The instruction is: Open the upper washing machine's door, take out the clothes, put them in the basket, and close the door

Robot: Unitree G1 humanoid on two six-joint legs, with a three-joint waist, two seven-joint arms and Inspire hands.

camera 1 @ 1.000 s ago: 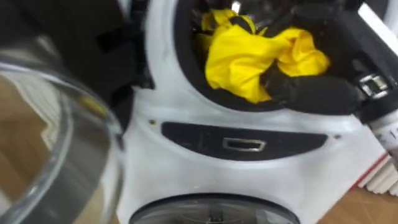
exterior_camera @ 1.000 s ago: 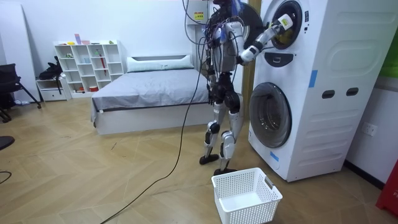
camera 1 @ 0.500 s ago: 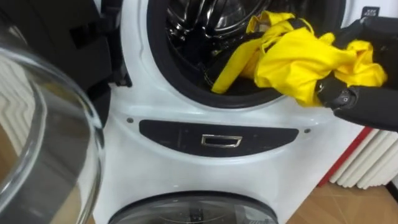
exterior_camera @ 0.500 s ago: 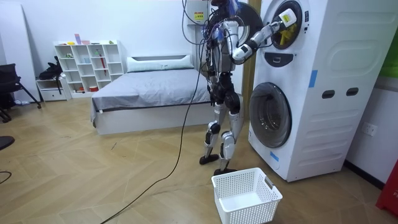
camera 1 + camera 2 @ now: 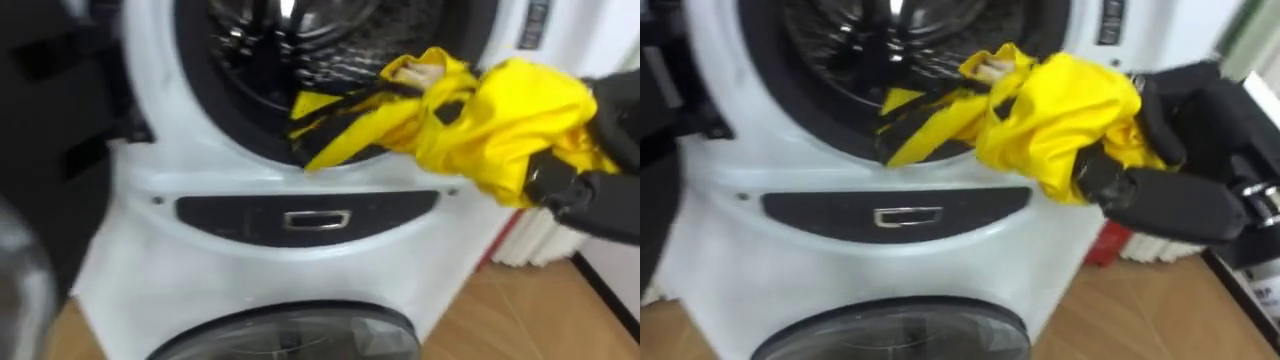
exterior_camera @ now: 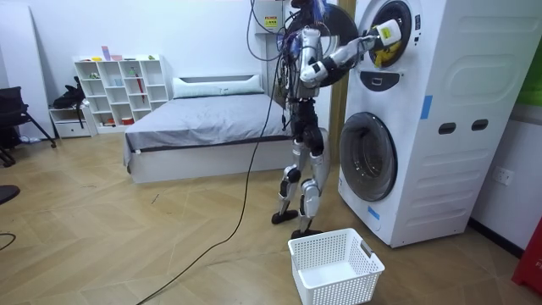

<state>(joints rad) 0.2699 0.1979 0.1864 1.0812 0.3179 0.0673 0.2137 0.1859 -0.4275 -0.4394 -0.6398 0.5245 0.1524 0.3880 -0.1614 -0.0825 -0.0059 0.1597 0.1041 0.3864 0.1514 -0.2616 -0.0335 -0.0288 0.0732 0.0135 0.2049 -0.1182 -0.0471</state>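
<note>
Yellow cloth with dark streaks, a garment [image 5: 500, 120], is bunched in the right hand [image 5: 1190, 205], whose dark fingers are curled round it and grasp it. The bundle is held in front of the washing machine's [image 6: 440, 127] white face, just right of the upper drum opening [image 5: 280, 60], while a tail of the cloth is draped back over the dark rim into the drum. Below the opening a dark curved panel [image 5: 310, 218] with a small metal handle is seen, and under it the top of a lower round door [image 5: 290, 335]. In the room view, a white laundry basket [image 6: 334, 267] is set on the wooden floor near the robot's feet. The robot is stood upright before the machine with one arm raised to the upper drum. Beyond it a bed [image 6: 203, 127] and a white shelf unit [image 6: 118, 89] are placed against the far wall.
</note>
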